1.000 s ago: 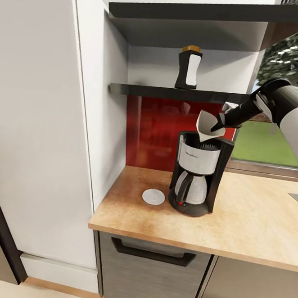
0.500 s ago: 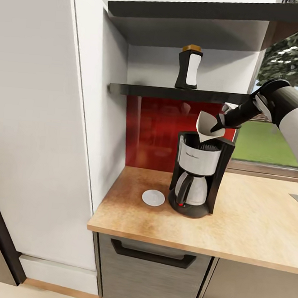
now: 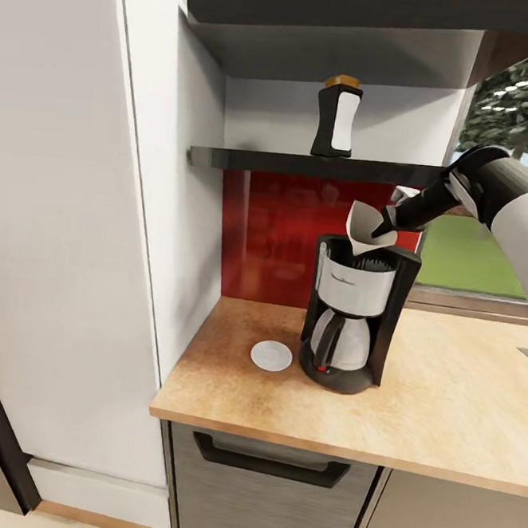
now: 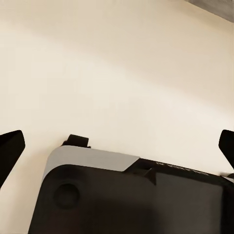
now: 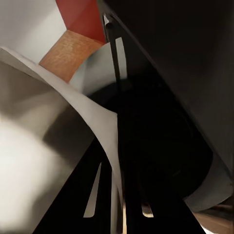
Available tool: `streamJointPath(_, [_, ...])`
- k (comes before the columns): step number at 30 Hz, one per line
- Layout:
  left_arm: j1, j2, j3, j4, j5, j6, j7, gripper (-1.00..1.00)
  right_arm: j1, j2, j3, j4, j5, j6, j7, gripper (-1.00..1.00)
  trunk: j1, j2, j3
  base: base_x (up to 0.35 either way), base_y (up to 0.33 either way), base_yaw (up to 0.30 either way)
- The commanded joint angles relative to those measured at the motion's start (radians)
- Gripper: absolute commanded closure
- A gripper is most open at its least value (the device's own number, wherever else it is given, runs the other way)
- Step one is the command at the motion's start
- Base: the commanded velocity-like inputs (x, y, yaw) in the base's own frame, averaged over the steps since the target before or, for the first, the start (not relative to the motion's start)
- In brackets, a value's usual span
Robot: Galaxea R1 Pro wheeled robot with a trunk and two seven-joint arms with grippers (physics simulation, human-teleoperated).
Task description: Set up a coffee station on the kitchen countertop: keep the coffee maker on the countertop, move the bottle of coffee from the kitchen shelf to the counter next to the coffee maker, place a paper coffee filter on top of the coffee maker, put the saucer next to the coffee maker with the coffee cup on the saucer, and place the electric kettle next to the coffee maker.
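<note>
Head view has our right gripper (image 3: 381,229) pinching the paper coffee filter (image 3: 366,227) over the coffee maker (image 3: 354,312) — next we lower it in and let go.

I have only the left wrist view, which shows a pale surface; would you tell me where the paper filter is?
Observer: The right gripper holds the paper coffee filter at the coffee maker's top opening.
Operator: Thank you. Is the saucer out?
Observer: Yes, the saucer lies bare on the countertop, beside the coffee maker.
Operator: And the coffee?
Observer: The bottle of coffee stands on the shelf above.
</note>
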Motion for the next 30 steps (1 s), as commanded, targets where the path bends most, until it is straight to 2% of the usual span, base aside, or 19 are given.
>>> streamJointPath(1, [0.0,0.0,0.0,-0.002,0.01,-0.001,-0.001,-1.0,0.0,0.0,-0.003,-0.002,0.008,0.007,0.007,1.0,0.0,-0.001,-0.001,0.083,0.0,0.0])
streamJointPath(16, [0.0,0.0,0.0,-0.001,0.01,-0.001,-0.002,-1.0,0.005,0.0,-0.003,-0.001,0.009,0.007,0.004,1.0,0.0,-0.001,-0.001,0.012,0.0,0.0])
streamJointPath(22, [0.0,0.0,0.0,-0.001,0.01,0.0,-0.002,-1.0,0.013,0.0,-0.003,-0.001,0.008,0.007,-0.044,1.0,0.0,-0.001,-0.001,0.0,0.0,0.0])
streamJointPath(30, [0.0,0.0,0.0,-0.001,0.01,0.0,-0.002,-1.0,0.021,0.0,-0.003,0.0,0.008,0.007,-0.055,1.0,0.0,-0.001,-0.001,0.0,0.0,0.0])
